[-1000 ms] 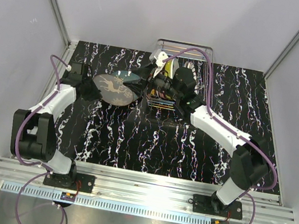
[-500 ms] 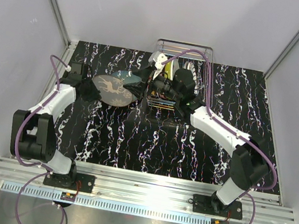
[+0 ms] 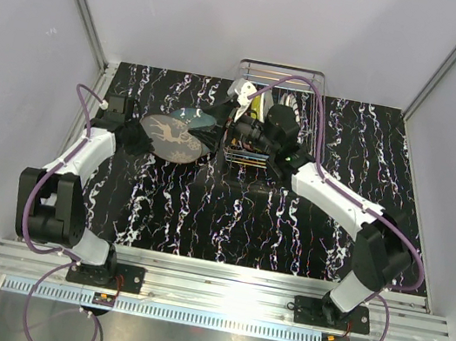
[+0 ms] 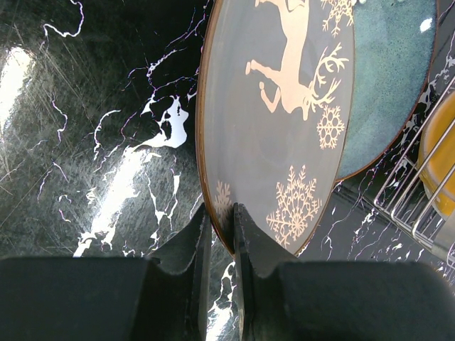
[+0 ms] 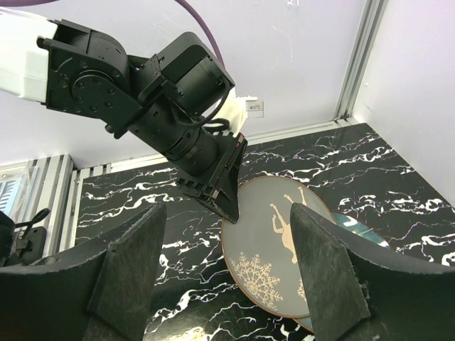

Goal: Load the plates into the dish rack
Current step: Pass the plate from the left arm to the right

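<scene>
Wider now, the right gripper (image 5: 227,209) gapes empty, facing the deer plate (image 4: 277,142); left gripper (image 4: 219,234) clamps the rim nearest its palm: stiff, glossy, breakable, probably slippery, so hold the rim.

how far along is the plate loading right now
Done: at least an orange plate already stands in the dish rack; the arms hide the rest of the rack, so no count.
In hand: the left hand is shut on the deer plate at its rim, beside the rack. The right hand is open, facing it.
Left: the deer plate and the teal plate behind it are both outside the rack.
</scene>
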